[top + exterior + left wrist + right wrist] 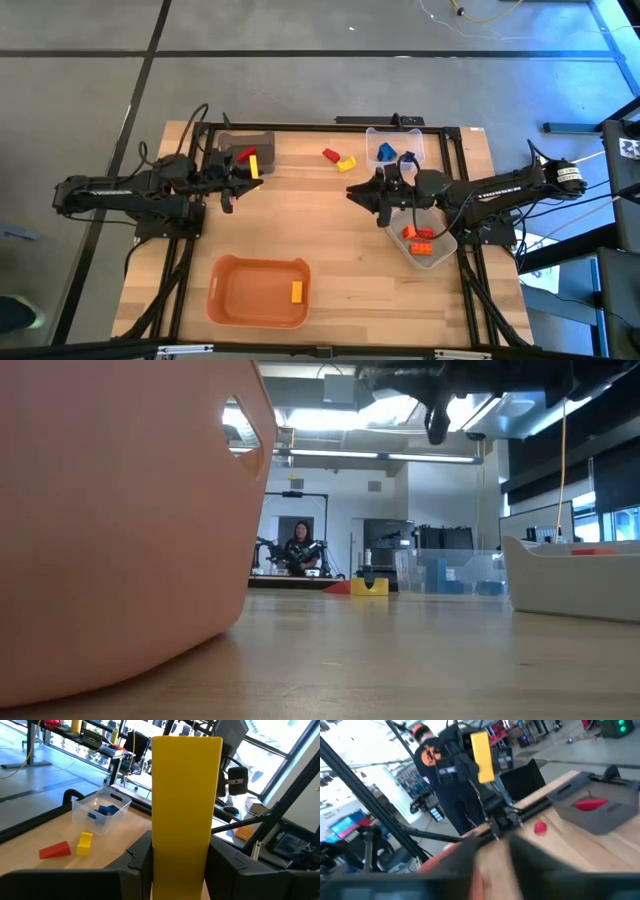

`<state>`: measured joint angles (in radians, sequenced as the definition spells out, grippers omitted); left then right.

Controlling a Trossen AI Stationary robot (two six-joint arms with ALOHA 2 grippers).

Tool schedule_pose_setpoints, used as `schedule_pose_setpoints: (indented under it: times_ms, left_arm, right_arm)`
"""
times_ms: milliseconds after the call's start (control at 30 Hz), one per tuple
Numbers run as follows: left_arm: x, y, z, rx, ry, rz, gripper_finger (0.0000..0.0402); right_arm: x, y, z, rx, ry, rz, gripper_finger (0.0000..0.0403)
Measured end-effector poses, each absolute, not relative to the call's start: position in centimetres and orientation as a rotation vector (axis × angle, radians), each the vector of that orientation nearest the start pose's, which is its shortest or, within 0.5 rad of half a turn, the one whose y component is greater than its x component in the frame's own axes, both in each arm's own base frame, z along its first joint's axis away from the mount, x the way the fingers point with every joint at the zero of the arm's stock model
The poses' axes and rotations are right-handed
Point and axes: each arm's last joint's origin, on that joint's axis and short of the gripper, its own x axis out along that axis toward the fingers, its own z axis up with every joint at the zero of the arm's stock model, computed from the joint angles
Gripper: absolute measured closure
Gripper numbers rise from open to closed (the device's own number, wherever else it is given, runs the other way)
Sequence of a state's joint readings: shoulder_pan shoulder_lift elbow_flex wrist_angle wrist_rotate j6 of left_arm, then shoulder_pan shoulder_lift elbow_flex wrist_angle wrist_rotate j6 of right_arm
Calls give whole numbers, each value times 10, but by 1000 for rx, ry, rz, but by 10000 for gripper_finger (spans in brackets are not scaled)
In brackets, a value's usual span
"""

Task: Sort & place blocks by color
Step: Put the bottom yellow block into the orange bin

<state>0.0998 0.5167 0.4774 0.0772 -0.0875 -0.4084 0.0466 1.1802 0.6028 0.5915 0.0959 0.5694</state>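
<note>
**Position.** Yellow block (186,805): clamped upright between the left jaws, which are closed on its lower end. Raised beside the dark bin (262,137) at the left of the worktop (330,230). One red block (243,154) inside that bin.

**Step in hand (judged).** Transfer to the orange bin (225,300), where another yellow piece (296,291) already lies.
- Keep the clamp firm; a tall, smooth brick gripped at one end can pivot.
- Raise well clear of the dark bin's wall before traversing.
- Lower inside the orange rim before opening; release low to prevent a bounce-out.
- Stay apart from the right arm (500,190).

**Left to sort.** Loose red piece (331,155) and yellow brick (347,163), just beside each other on the worktop near the clear bin (420,135) of blue blocks (385,152).

**Hidden or unclear.**
- Right jaws: between the clear bin and the pale bin (445,245) of red and orange blocks; partly open and empty, though the right wrist view is smeared.
- Lower end of the held block: buried between the jaws.
- Low view: largely blocked by the orange bin's wall.
</note>
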Motion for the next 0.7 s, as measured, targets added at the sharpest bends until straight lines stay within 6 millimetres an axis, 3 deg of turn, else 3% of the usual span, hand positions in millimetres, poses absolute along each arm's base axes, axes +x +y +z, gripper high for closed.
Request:
schedule_pose_setpoints:
  times_ms: [67,333,500,633,700]
  left_arm:
    - [133,16,288,-407,-75,177,286]
    - [133,13,290,-389,-11,145,286]
    - [151,-7,295,-406,313,6,286]
    - [170,-43,299,-334,611,-126,286]
    - [176,-65,289,-261,793,-176,286]
  right_arm:
    - [254,8,264,566,-16,-37,371]
    - [254,5,264,592,-10,-22,400]
    - [254,5,264,594,-7,-23,401]
    - [254,5,262,602,14,-29,402]
    - [254,5,261,615,24,-32,402]
